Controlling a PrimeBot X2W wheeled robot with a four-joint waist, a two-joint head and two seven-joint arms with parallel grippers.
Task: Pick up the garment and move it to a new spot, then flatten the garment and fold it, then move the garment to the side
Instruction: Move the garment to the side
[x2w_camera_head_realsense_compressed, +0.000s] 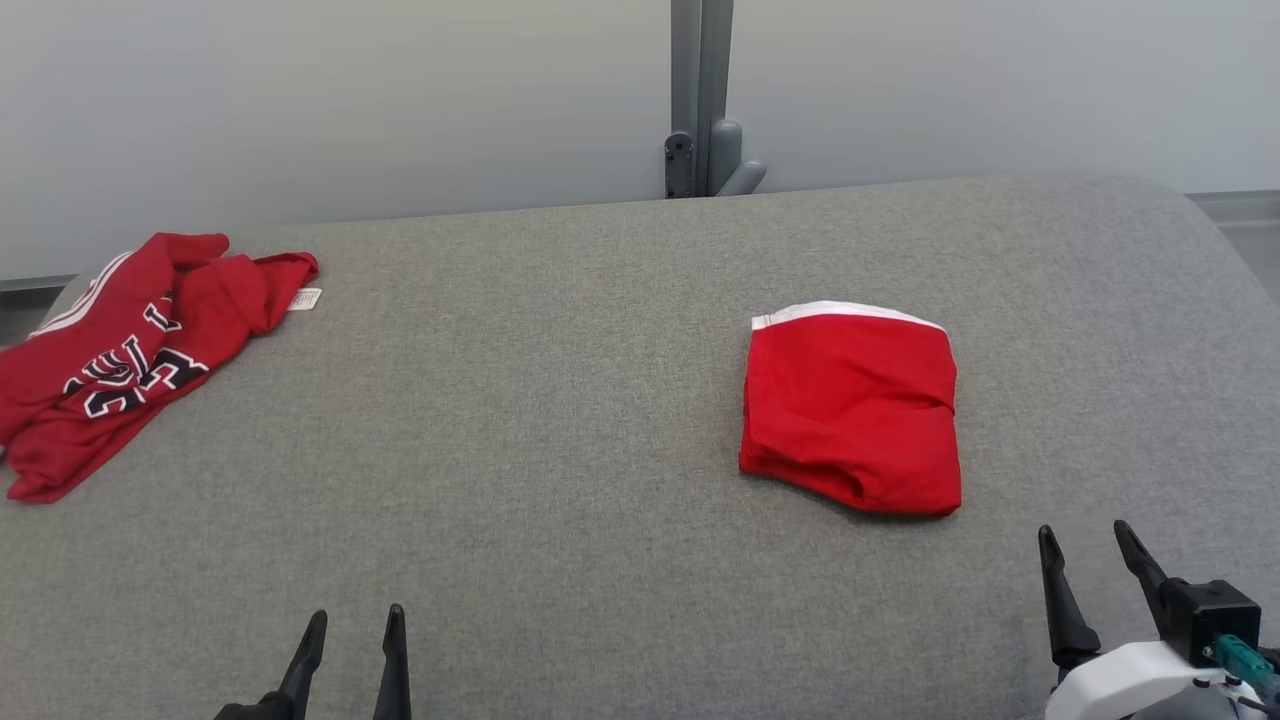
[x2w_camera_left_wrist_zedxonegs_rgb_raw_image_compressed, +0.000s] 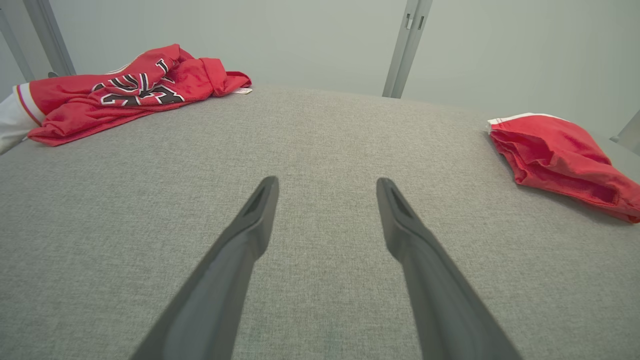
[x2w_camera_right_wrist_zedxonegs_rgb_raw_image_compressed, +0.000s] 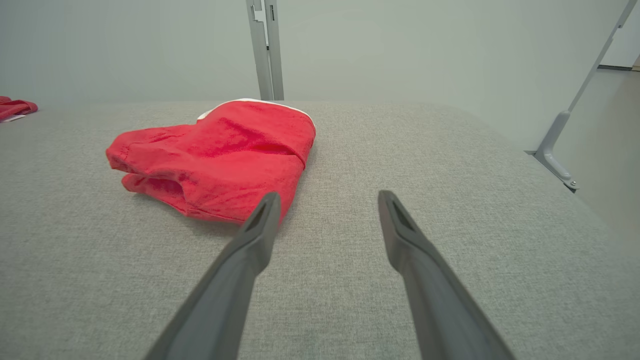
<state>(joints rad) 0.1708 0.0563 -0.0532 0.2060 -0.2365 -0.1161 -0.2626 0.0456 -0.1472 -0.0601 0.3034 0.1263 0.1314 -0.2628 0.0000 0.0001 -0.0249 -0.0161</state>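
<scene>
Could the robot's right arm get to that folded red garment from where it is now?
Probably yes. The right gripper is open and empty, the folded red garment lies just ahead, slightly to its left on the grey surface, and nothing stands between them.

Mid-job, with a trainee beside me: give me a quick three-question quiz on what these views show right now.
1. True or false: the folded red garment with the white band lies nearer the right gripper than the left gripper.
2. Multiple choice: the crumpled red jersey with lettering lies A) under the folded garment, B) at the far left of the grey padded table, C) between the left gripper's fingers.
3. Fill in: both grippers are ___ and hold nothing.
Key: 1 true; 2 B; 3 open.
</scene>
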